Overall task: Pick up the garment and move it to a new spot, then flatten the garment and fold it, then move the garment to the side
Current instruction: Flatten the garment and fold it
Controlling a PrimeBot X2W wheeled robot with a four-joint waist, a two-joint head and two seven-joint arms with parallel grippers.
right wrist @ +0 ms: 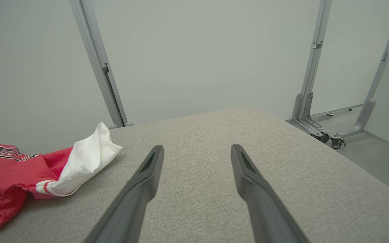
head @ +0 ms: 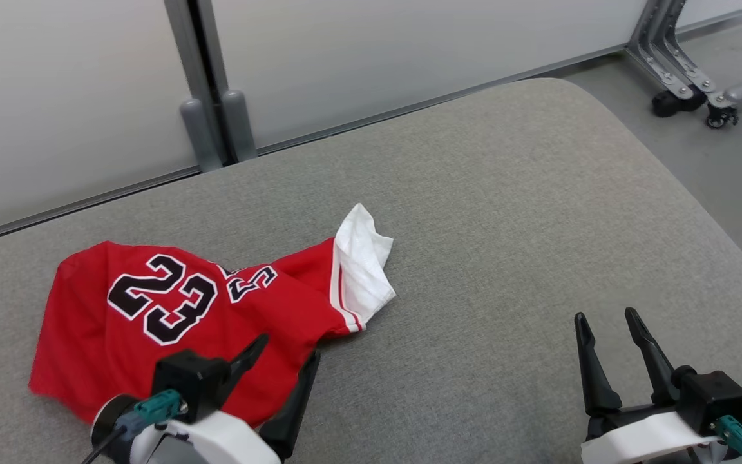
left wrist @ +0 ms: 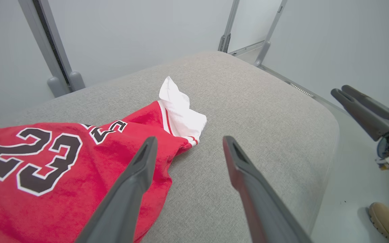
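The garment (head: 152, 309) is a red jersey with a black "23" and a white turned-out part, lying crumpled on the left of the grey padded table (head: 506, 225). My left gripper (head: 287, 345) hangs open over the garment's near right edge, nothing between its fingers. In the left wrist view the garment (left wrist: 46, 168) spreads to the left, under my left gripper (left wrist: 187, 141). My right gripper (head: 606, 316) stands open over bare table at the lower right, well apart from the cloth. The right wrist view has the garment (right wrist: 29, 172) at its left and the right gripper (right wrist: 198, 150) open.
White wall panels with grey posts (head: 207, 84) run behind the table. A wheeled metal stand base (head: 686, 90) sits on the floor at the far right. A person's tan shoe (left wrist: 388, 222) is on the floor beside the table's right edge.
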